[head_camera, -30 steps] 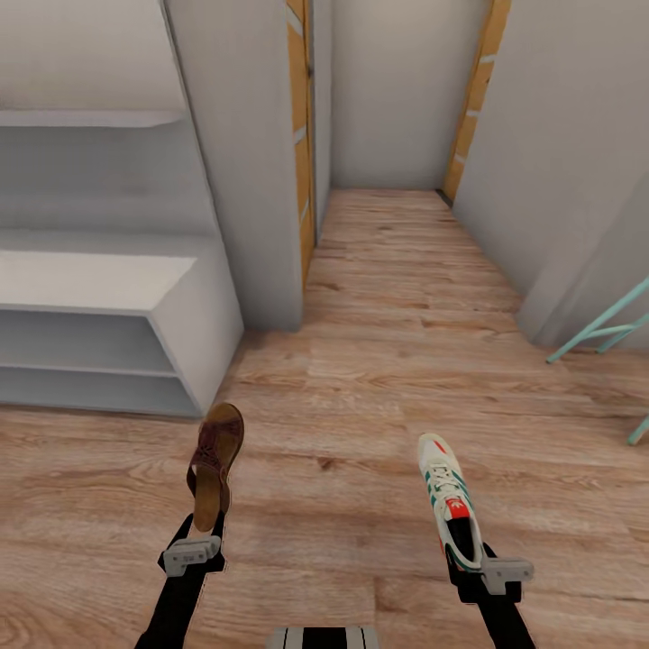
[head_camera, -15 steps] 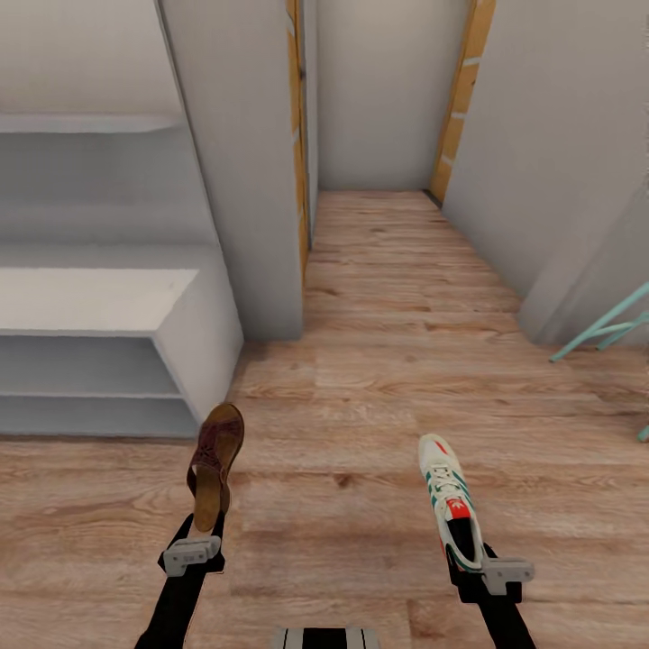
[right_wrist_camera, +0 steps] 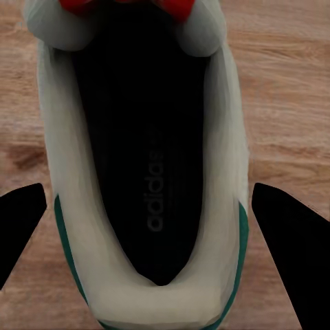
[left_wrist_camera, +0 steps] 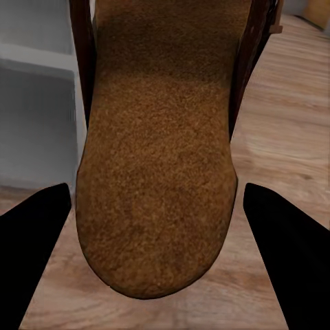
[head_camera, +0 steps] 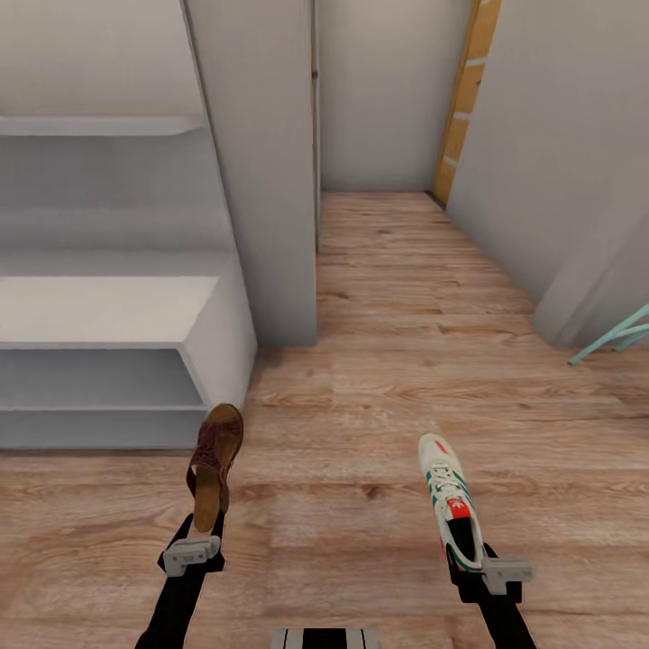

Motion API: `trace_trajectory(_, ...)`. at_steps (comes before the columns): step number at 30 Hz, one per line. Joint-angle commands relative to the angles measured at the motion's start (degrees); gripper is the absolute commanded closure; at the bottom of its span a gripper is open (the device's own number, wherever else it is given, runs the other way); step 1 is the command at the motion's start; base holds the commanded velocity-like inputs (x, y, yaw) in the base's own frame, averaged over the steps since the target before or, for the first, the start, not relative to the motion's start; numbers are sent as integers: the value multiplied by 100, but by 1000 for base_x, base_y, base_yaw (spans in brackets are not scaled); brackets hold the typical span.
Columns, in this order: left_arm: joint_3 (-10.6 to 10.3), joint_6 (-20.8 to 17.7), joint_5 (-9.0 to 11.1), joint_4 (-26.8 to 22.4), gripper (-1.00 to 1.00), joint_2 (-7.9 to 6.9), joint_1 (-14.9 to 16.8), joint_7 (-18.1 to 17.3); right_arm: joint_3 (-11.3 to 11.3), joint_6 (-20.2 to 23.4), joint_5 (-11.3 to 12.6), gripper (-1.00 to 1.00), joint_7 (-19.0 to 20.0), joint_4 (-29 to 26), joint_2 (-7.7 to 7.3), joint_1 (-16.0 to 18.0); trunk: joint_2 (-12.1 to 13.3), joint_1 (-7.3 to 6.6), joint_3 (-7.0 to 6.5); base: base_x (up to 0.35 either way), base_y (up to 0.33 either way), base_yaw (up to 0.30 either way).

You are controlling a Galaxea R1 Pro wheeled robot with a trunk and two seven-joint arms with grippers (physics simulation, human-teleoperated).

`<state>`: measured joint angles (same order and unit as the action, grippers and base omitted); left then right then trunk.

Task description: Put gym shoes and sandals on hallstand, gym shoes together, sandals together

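Head view: we carry brown sandal point(head_camera: 214, 464) pinched at heel in left gripper point(head_camera: 192, 552), gym shoe point(head_camera: 450, 507) likewise in right gripper point(head_camera: 491, 570). Hallstand point(head_camera: 117, 306) ahead-left. Risk: heel-only grips let shoes swing, slip during approach.

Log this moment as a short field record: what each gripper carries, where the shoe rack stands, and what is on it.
left gripper: holds a brown sandal by its heel end, toe pointing ahead
right gripper: holds a white gym shoe by its heel end, toe pointing ahead
hallstand: ahead and to the robot's left; no shoes on the visible top or shelves
corridor floor: wood planks, running ahead between grey walls
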<state>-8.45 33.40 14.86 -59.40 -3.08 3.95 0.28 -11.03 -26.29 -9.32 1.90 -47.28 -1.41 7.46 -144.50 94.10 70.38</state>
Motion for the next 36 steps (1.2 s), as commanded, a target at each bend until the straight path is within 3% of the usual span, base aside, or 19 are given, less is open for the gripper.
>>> trace_trajectory(1,0,0,-3,-1,100,0,0,-1,-1,0,1,100,-4,-1,0,0,0,0,0,22,290,-5)
trace_trajectory(14,6,0,-1,5,100,0,0,6,-4,1,4,100,-5,36,0,12,0,0,-1,-13,291,-2)
trace_trajectory(36,33,0,13,8,100,0,0,14,-9,1,9,100,-5,76,0,27,0,0,-1,-139,289,0)
